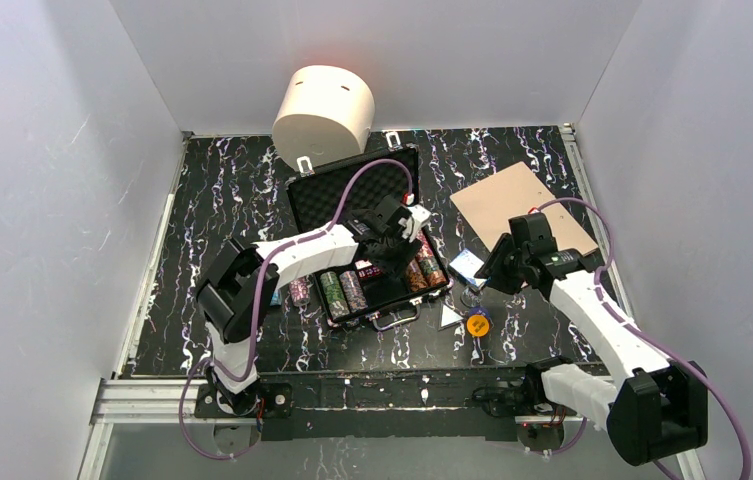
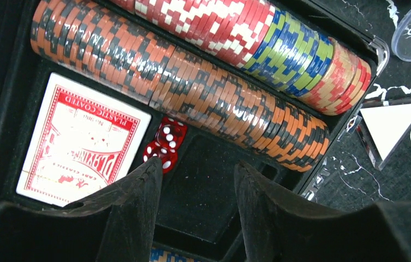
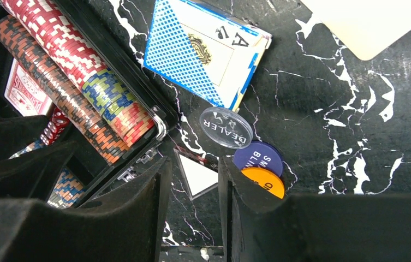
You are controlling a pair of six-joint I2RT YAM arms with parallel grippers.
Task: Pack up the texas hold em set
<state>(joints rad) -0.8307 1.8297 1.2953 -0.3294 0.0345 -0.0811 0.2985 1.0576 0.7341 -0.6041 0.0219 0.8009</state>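
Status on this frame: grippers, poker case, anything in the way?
Left gripper open over the case by red dice. Right gripper open over tabletop. Blue deck, dealer button outside case. No obstruction seen.

Briefcase open, chips inside; blue deck outside.

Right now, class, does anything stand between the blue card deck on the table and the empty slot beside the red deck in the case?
Yes. The left pincer hangs open right over the empty slot, two red dice sit at its edge, and chip rows lie between it and the blue card deck.
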